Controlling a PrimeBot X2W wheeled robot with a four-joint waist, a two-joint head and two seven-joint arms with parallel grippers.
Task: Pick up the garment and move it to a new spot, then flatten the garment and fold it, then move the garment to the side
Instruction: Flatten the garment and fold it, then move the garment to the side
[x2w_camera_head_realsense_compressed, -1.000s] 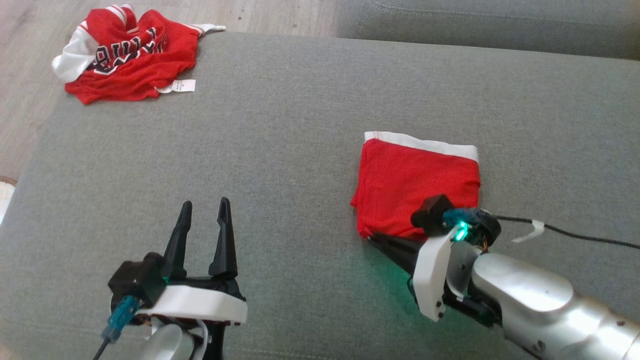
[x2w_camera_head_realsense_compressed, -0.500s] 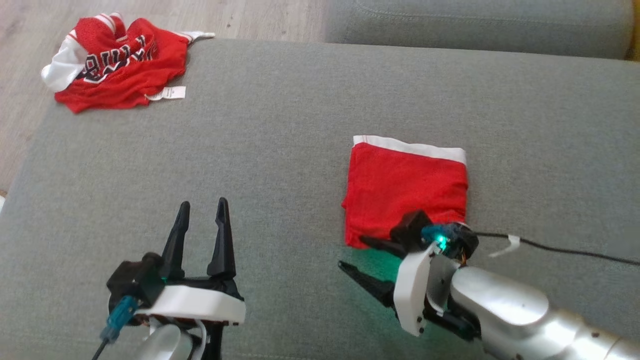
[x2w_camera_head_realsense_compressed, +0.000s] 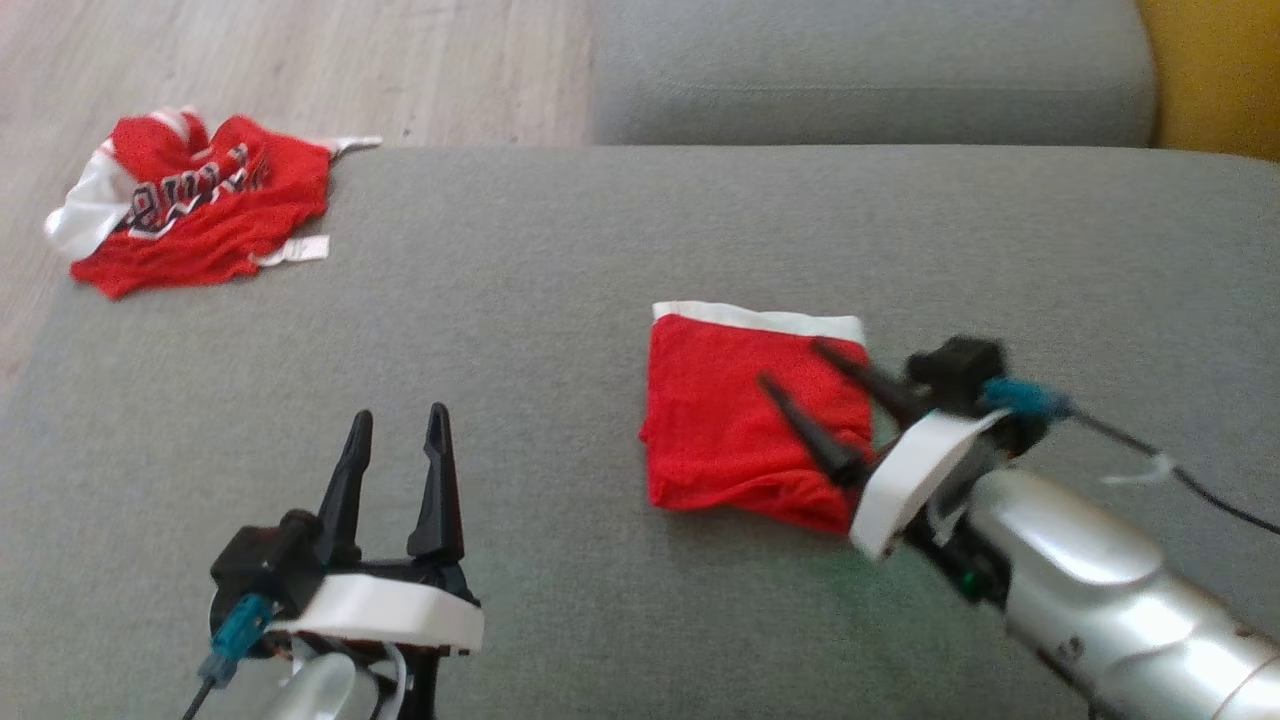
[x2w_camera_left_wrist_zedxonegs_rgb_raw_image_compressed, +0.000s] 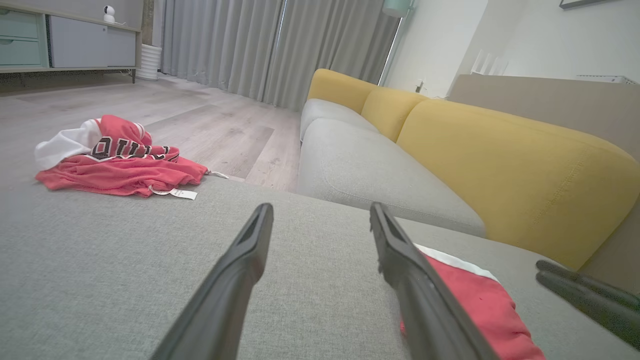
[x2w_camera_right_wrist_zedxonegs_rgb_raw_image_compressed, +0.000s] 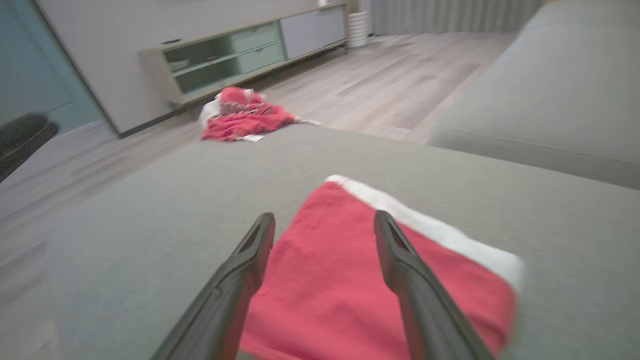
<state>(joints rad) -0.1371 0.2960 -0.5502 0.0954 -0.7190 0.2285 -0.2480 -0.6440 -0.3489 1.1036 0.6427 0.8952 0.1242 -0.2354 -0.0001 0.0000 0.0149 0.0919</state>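
The folded garment (x2w_camera_head_realsense_compressed: 730, 430) lies flat on the wide grey sofa cushion (x2w_camera_head_realsense_compressed: 560, 300), a neat red square with a white band along its far edge, right of the cushion's middle. I can see no writing on this folded face.

The right gripper (x2w_camera_head_realsense_compressed: 793, 363) reaches in from the right, its two dark fingers spread wide above the near right part of the red cloth. They hold nothing, and I cannot tell whether the tips touch the fabric. In the right wrist view the same fingers frame the garment (x2w_camera_right_wrist_zedxonegs_rgb_raw_image_compressed: 325, 280), with the white band running off to the right.

The left gripper (x2w_camera_head_realsense_compressed: 400, 412) is low on the left over bare cushion, well apart from the garment, fingers parted and empty.

At the far left corner of the cushion lies a crumpled jersey (x2w_camera_head_realsense_compressed: 190, 220), red and white. It has big black letters edged in white, something like "ULL", but the creases break the word up. A small white label (x2w_camera_head_realsense_compressed: 305, 249) sticks out from its hem, the print too small to read.
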